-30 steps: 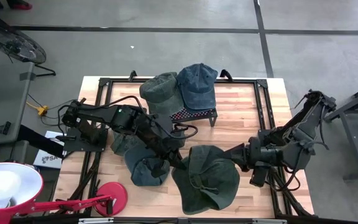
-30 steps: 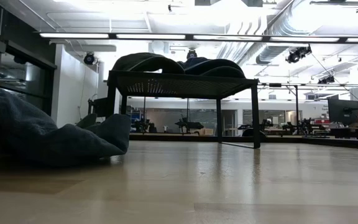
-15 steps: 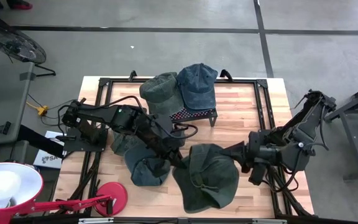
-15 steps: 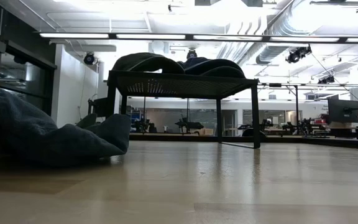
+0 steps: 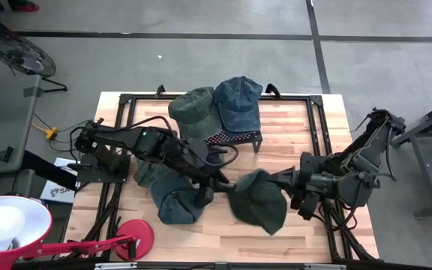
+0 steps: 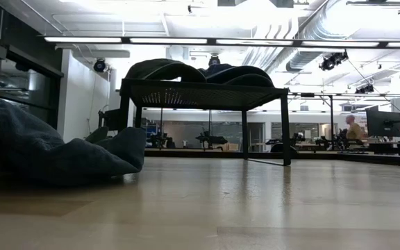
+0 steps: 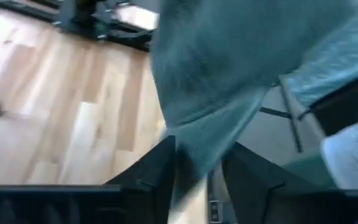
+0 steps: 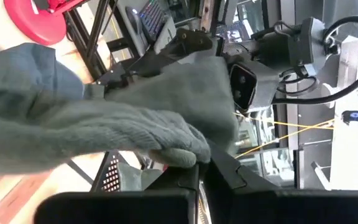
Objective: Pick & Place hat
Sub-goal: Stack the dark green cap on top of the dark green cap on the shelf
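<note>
Near the front middle of the tabletop point(image 5: 291, 150), my right claw point(image 5: 285, 180) is clamped together on the brim of the green baseball cap point(image 5: 257, 199), whose fabric hangs bunched and blurred between my two arms. My left claw point(image 5: 214, 182), just beside the hat's other edge, stands with its fingers point(image 7: 160, 165) apart, the hat cloth lying between them but not pinched. Beside my left arm, a dark blue hat point(image 5: 175, 204) rests flat on the wood. Farther back, a black mesh stand point(image 5: 235, 139) carries a green cap point(image 5: 193, 109) and a blue cap point(image 5: 238, 101), touching side by side. A red lamp point(image 5: 13, 225) stands at the front left corner.
</note>
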`<action>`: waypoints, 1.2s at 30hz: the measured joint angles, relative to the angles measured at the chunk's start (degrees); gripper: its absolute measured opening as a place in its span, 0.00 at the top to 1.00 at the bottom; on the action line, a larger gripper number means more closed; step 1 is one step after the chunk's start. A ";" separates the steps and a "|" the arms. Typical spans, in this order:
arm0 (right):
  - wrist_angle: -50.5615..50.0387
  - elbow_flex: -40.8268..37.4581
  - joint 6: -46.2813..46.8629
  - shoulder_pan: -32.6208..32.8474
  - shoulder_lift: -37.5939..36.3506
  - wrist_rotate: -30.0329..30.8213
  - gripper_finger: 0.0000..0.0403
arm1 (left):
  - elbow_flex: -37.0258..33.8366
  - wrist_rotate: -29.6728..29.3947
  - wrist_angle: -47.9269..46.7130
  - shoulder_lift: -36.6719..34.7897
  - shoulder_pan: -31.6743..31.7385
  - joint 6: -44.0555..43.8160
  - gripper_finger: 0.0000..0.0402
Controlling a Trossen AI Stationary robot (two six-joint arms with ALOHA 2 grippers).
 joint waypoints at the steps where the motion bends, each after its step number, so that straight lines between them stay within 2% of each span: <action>1: -0.48 0.00 0.46 0.00 0.00 -0.01 1.00 | 0.00 -1.14 -0.78 0.00 0.00 0.02 0.66; 6: -3.22 0.00 4.22 0.00 0.00 0.06 1.00 | 0.00 -4.28 -3.78 0.00 0.00 0.09 0.50; 10: -5.78 0.00 9.68 0.00 0.00 3.73 1.00 | 0.00 -4.48 -4.87 0.00 0.00 -0.07 0.41; 16: -10.11 0.00 22.35 -0.05 0.00 9.45 1.00 | 0.00 -7.74 -5.18 0.00 -0.04 -1.61 0.42; 21: -15.81 0.00 38.33 -0.17 0.00 9.24 1.00 | 0.00 -8.92 -2.06 0.00 -0.02 -1.77 0.46; 25: -21.70 0.00 52.87 -0.29 0.00 5.47 1.00 | 0.00 -8.88 0.67 0.00 -0.04 -1.57 0.48; 28: -25.86 0.00 64.01 -1.29 -0.01 -0.16 1.00 | -0.01 -8.85 1.97 0.00 -0.04 -1.27 0.49; 32: -31.38 0.00 74.25 -3.00 0.21 -12.34 1.00 | 0.00 -8.83 2.59 0.00 -0.04 -1.16 0.49; 36: -36.83 0.00 76.76 -4.48 0.84 -27.04 1.00 | 0.00 -8.30 3.78 0.00 -0.04 -1.16 0.49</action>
